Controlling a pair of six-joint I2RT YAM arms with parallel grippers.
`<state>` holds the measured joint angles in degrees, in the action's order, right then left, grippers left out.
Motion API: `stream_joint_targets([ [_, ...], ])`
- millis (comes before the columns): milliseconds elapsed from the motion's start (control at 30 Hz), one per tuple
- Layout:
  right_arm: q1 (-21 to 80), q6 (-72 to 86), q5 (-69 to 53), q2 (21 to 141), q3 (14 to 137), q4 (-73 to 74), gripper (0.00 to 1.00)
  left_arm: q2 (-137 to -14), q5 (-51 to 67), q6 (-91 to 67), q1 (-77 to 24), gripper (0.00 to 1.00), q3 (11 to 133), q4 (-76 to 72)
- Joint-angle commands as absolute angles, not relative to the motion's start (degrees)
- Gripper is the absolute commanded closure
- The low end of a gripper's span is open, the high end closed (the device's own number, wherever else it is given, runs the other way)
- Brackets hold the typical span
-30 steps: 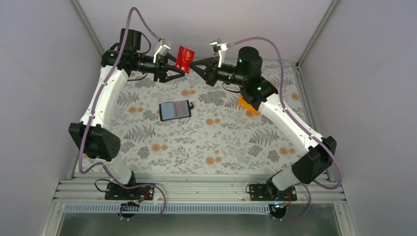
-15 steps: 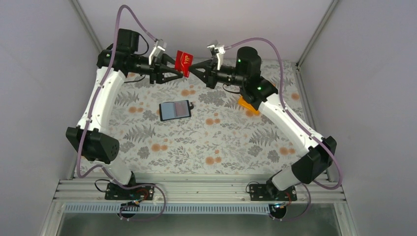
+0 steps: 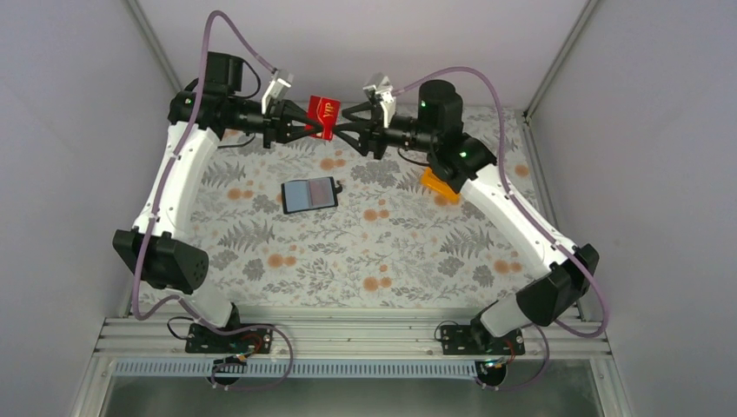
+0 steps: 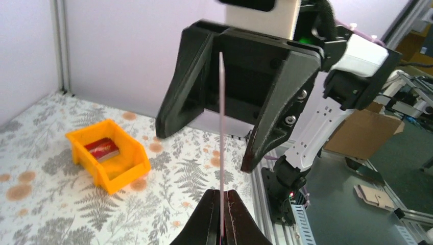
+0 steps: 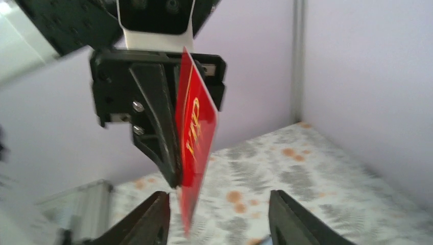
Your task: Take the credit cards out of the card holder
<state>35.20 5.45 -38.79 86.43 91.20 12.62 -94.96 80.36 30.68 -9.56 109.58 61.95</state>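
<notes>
While the red card faces the cameras, gold lettering "VIP" is read on it in the top view and the right wrist view; no other writing is legible. In the left wrist view the card is seen edge-on, as a thin upright line.

The card is held in the air at the upper centre of the top view. It is pinched at one edge by the left gripper, whose fingertips are pressed together on it. The right gripper is spread wide, one finger on either side of the card; contact cannot be confirmed.

The card holder lies open and flat, grey-blue inner side up, just left of the frame centre, below and well apart from the held card. A second red card is noted inside the orange bin, at the left of the left wrist view.

The table is covered with a grey fern and orange flower print. Pale walls and aluminium rails enclose it.

Both arms are raised and turned inward, grippers meeting nose to nose.
</notes>
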Motion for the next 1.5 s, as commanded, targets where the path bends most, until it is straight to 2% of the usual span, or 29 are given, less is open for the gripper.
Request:
stream_joint_targets([
  [0,35.3,-15.0,-24.7,79.1,86.3,13.8,0.44,-92.6,73.0,13.9,-9.6,0.98,106.5,53.0],
  [133,35.4,-39.0,-18.7,68.9,72.5,-4.2,0.33,-92.7,69.6,5.3,-9.6,0.98,106.2,49.8],
  [267,36.0,-64.3,-18.0,68.5,70.6,-10.4,0.33,-92.6,75.1,-3.5,-9.6,0.98,108.5,47.4],
  [400,37.8,-88.4,-14.9,69.9,71.3,-9.7,0.35,-90.8,89.2,-21.8,-9.5,0.98,101.2,33.8],
  [500,40.1,-104.4,-10.4,70.7,69.6,-14.8,0.38,-90.4,89.2,-24.6,-9.6,0.98,99.2,32.3],
  [733,44.6,-127.0,-7.6,74.3,67.6,-24.2,0.37,-90.0,89.6,-24.2,-10.0,0.98,99.4,32.5],
  [933,45.1,-133.9,-8.9,77.8,67.9,-27.5,0.40,-89.7,89.8,-23.9,-10.9,0.98,98.3,32.3],
  [1100,45.5,-135.1,-9.6,80.0,69.7,-26.7,0.53,-90.2,89.7,-23.9,-11.7,0.98,97.6,32.2],
  [1300,46.1,-134.6,-10.3,79.5,69.2,-25.1,0.78,-90.4,90.3,-23.2,-12.3,0.98,96.9,32.4],
  [1367,46.2,-134.4,-9.6,79.2,68.9,-25.4,0.93,-90.6,90.3,-23.2,-12.3,0.98,96.6,32.4],
  [1467,46.7,-132.7,-8.0,78.7,67.8,-26.2,0.96,-91.0,90.2,-23.1,-12.3,0.97,96.2,32.4],
])
